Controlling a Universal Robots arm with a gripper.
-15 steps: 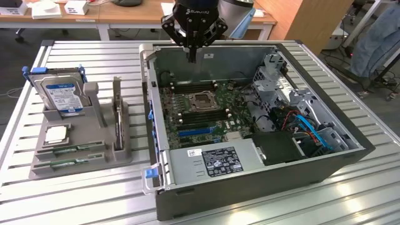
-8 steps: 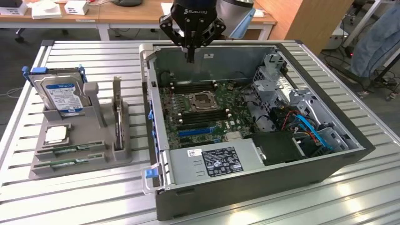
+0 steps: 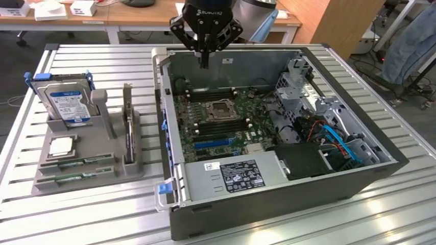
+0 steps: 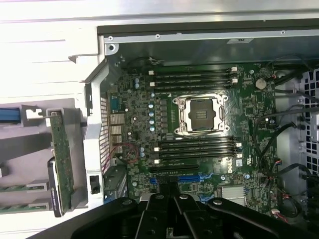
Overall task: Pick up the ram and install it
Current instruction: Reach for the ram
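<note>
Two slim green ram sticks lie in the front slots of the grey holder at the exterior view's left; their ends also show in the wrist view. My gripper hangs above the back of the open computer case, far from the holder, its fingers shut to a point with nothing between them. In the wrist view, the gripper looks down on the motherboard's black memory slots, which run on both sides of the processor socket.
The holder also carries a hard drive, a small square silver chip and an upright green card. Inside the case are a power supply, blue cables and a drive cage. Everything rests on a slatted metal table.
</note>
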